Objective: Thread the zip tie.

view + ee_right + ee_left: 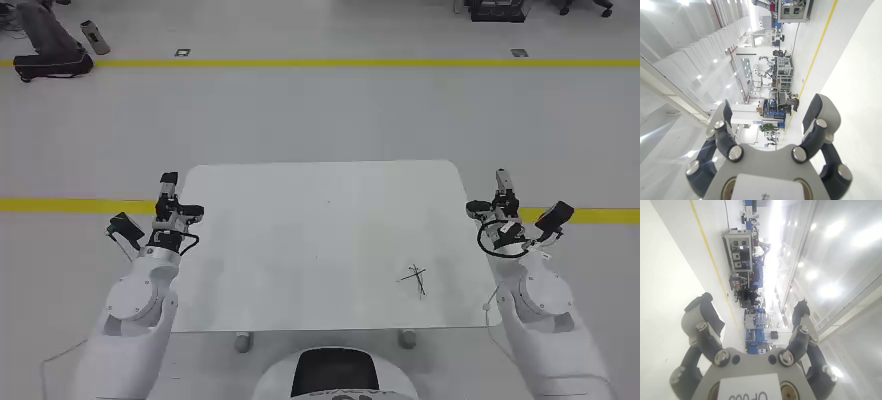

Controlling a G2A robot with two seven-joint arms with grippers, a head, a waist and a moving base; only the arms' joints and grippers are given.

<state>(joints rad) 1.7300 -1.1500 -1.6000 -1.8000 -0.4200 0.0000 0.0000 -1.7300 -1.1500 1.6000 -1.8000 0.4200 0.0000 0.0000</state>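
Thin dark zip ties [415,277] lie crossed on the white table [300,240], toward its front right. My left gripper [168,182] stands beside the table's left edge, raised and far from the ties; in its own view the left gripper [753,300] is open with nothing between its fingers. My right gripper [502,180] stands just off the table's right edge, behind and to the right of the ties. In the right wrist view the right gripper [772,103] is open and holds nothing.
The table is bare apart from the ties. Yellow floor lines [400,63] run across the floor behind and at both sides of the table. A dark bag [48,55] lies on the floor at the far left.
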